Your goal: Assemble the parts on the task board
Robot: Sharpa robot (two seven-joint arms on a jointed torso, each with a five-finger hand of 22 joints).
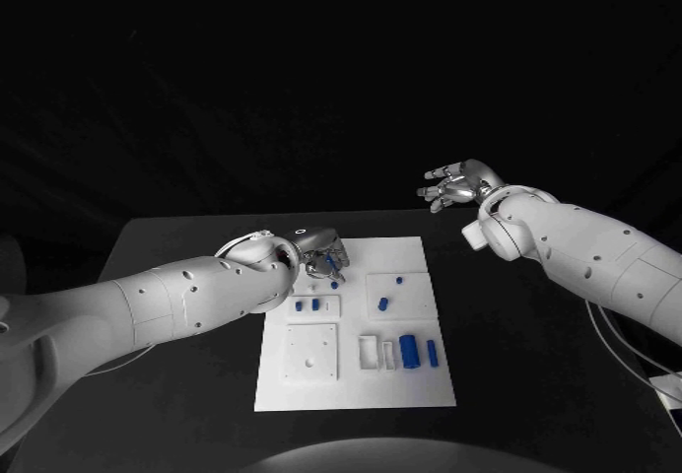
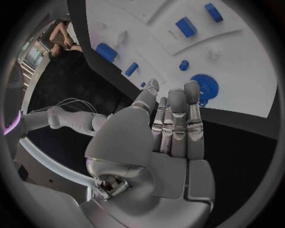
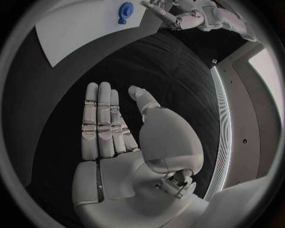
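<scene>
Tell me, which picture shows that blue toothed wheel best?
The left wrist view: the gear sits large on the board just past the left hand's fingertips, its teeth plain. The right wrist view shows it as a small blue disc. In the head view the left hand covers that spot.

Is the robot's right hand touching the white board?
Apart. In the head view the right hand is open beyond the far right corner of the task board, with bare black table between them.

Surface: you have a black table, matte, far edge straight | Backdrop: darkness beyond the far edge, no wall you can make out | Near right: thin pale cables trail over the table
</scene>
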